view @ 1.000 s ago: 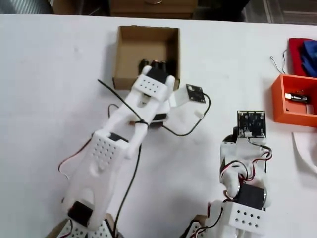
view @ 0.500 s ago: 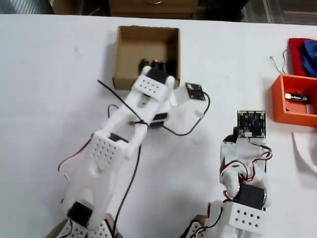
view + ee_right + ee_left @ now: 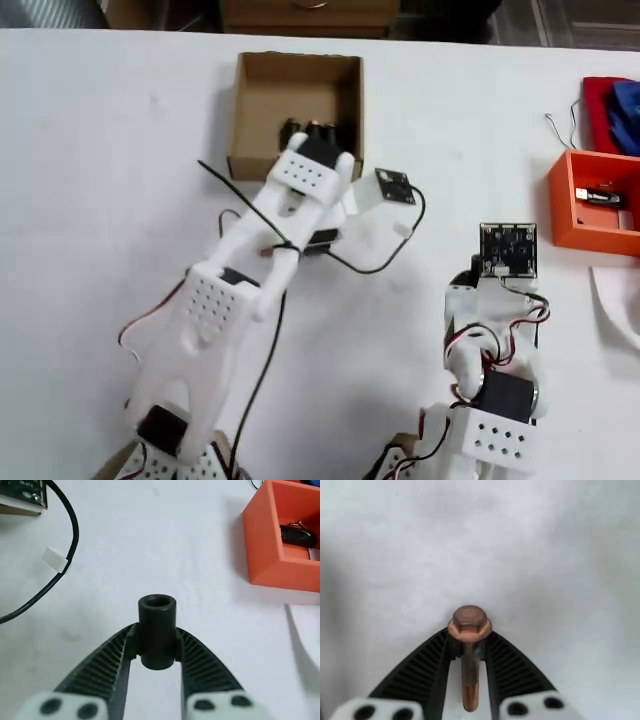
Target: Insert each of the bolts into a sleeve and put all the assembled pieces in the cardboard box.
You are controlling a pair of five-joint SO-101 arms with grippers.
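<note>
Bolt (image 3: 469, 622) clamped in left gripper (image 3: 469, 641) near cardboard box (image 3: 246, 120); sleeve (image 3: 157, 611) gripped by right gripper (image 3: 156, 647); arms unmoved, insertion pending.

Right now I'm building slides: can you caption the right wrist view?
Right gripper shut on a black sleeve, white table and orange tray beyond.

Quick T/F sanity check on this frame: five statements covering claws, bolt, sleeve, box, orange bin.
1. The left claw grips a copper bolt. True.
2. The right claw is empty. False: it grips a black sleeve.
3. The bolt sits inside the sleeve. False: they are apart, each in its own claw.
4. The box has dark pieces in it. True.
5. The orange bin is empty. False: a black item lies in it.
</note>
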